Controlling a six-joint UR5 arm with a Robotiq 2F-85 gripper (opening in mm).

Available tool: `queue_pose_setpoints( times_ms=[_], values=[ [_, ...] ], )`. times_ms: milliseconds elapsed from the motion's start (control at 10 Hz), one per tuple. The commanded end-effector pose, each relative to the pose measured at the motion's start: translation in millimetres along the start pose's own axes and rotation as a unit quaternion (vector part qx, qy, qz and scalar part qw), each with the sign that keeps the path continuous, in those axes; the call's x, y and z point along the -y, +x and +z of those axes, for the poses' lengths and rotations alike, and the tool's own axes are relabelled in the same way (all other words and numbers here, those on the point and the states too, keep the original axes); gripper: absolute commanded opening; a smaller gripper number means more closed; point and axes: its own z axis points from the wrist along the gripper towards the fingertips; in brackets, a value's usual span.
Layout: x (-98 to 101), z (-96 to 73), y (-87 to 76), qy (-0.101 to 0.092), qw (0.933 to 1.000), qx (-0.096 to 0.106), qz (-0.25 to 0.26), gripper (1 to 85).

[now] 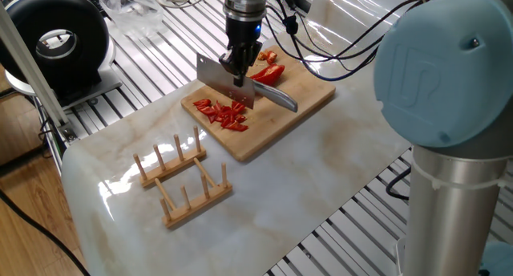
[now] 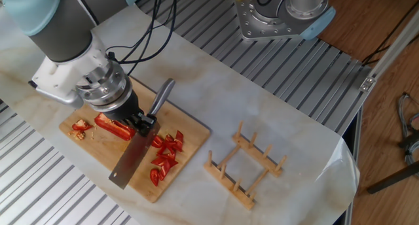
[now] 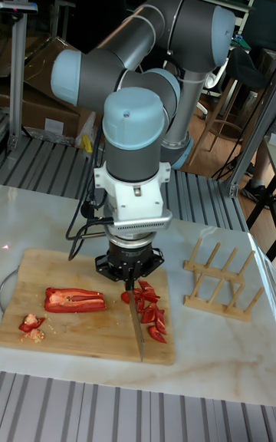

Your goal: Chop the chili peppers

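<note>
My gripper (image 1: 239, 66) is shut on a cleaver knife (image 2: 131, 165), holding it where blade meets handle, with the handle (image 2: 162, 97) sticking out behind. The blade stands edge-down on a wooden cutting board (image 1: 268, 130), right against a pile of small red chili pepper bits (image 1: 225, 114) (image 2: 166, 157) (image 3: 152, 312). A long uncut chili pepper half (image 3: 74, 300) (image 2: 112, 127) lies on the other side of the blade. The gripper (image 3: 130, 273) partly hides the blade's top. Some stem scraps (image 3: 31, 324) lie at the board's end.
A wooden slotted rack (image 1: 183, 180) (image 2: 243, 166) stands on the marble tabletop beside the board. A black round device (image 1: 56, 39) sits off the table's corner. Cables hang behind the arm. Metal slats surround the marble slab.
</note>
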Motion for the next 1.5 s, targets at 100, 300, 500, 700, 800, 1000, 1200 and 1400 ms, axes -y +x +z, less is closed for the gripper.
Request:
queue_pose_setpoints(
  times_ms=[100, 300, 500, 700, 800, 1000, 1200, 1400],
  values=[
    [15.8, -7.8, 1.2, 0.019, 0.9998, -0.004, 0.002, 1.3],
    [32.9, -13.7, -1.7, 0.059, 0.9982, 0.005, -0.012, 1.3],
    [30.4, -18.9, -3.4, 0.061, 0.9978, 0.02, -0.015, 1.3],
    [21.6, -25.5, -8.4, 0.06, 0.9973, 0.041, -0.013, 1.3],
    [18.6, -31.2, -10.4, 0.072, 0.996, 0.051, -0.016, 1.3],
    [29.6, -46.0, -14.5, 0.136, 0.9875, 0.076, -0.026, 1.3],
    [32.2, -45.6, -8.5, 0.133, 0.9887, 0.064, -0.027, 1.3],
    [41.1, -47.3, -3.8, 0.152, 0.986, 0.048, -0.048, 1.3]
  ],
)
